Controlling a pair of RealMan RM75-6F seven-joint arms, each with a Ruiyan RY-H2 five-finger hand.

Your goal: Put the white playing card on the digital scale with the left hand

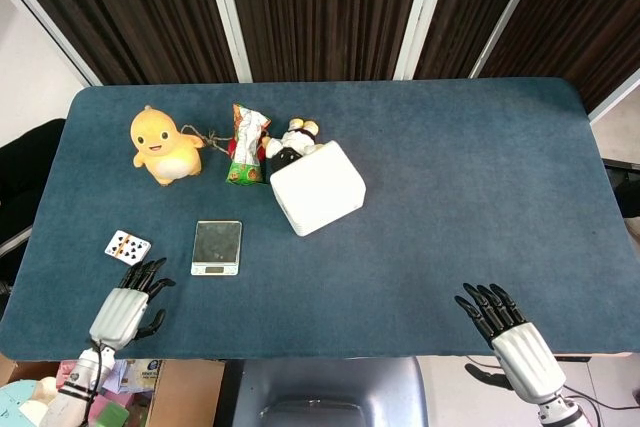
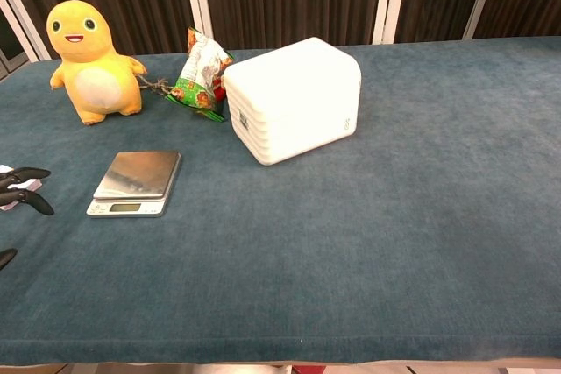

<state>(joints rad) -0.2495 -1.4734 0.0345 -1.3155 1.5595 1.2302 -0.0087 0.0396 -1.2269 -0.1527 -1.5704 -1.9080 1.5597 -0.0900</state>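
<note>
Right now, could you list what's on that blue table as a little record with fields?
card: white playing card, flat near the table's left edge
scale: silver digital scale, nothing on it, right of the card
left hand: fingers spread, just short of the card, holding nothing
right hand: open at the near edge
others: yellow plush toy, white box

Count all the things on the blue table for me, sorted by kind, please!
Soft toys: 2, a yellow plush dinosaur and a small black-and-white plush figure
Snack packets: 1, green and red
White rounded plastic boxes: 1
Silver digital scales: 1
White playing cards: 1
Total: 6
</note>
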